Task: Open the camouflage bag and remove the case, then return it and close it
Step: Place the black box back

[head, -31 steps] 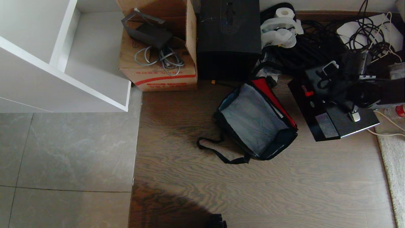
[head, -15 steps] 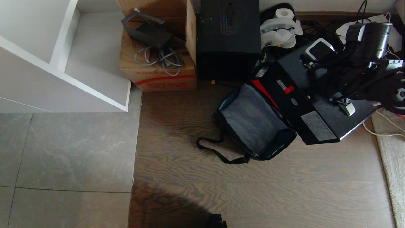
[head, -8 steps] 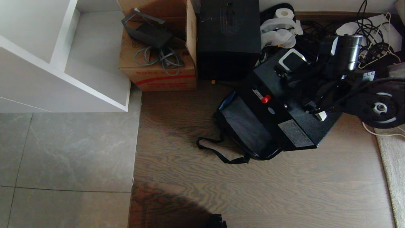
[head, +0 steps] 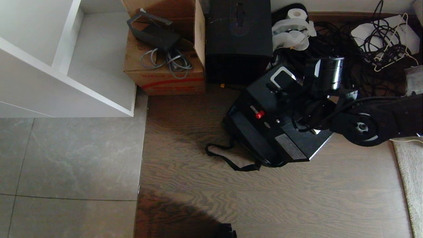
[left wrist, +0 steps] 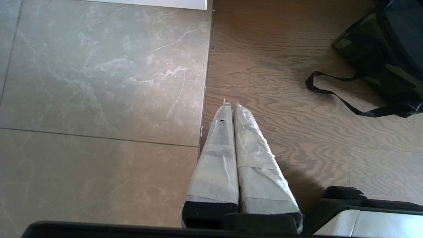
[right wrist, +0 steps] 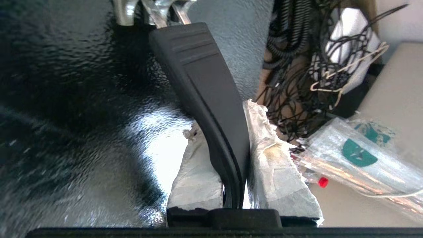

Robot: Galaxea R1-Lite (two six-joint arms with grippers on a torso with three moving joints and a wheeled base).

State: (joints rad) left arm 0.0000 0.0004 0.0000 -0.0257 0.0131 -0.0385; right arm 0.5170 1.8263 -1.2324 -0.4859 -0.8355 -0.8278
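Head view: the camouflage bag point(head: 246, 150) lies open on the wooden floor point(head: 297, 198), its black strap point(head: 228, 160) trailing toward the grey tiles point(head: 72, 158). The case point(head: 264, 115), black with a red button on top, hangs over the bag's mouth and covers most of it, tilted, its far end toward the tangle of black cables point(head: 333, 43). The right arm reaches in from the right edge, and the right tool point(head: 314, 127) sits on the case at its handle end. Behind the bag stand a tall black box point(head: 238, 36) and a brown cardboard carton point(head: 165, 71); a white shelf unit point(head: 66, 66) fills the upper left corner.

Left wrist view: the left tool point(left wrist: 233, 109) hangs above the seam between tile and wood, its two taped fingers point(left wrist: 218, 158) pressed together on nothing. The bag point(left wrist: 380, 56) and its strap lie well apart from it.

Right wrist view: the right tool point(right wrist: 238, 132) has its taped fingers point(right wrist: 277, 165) clamped on the case's black bar handle point(right wrist: 205, 92), which runs up to silver mounts point(right wrist: 155, 8) on the glossy black case point(right wrist: 66, 99). Beyond lie cables and a clear plastic bottle point(right wrist: 357, 165).
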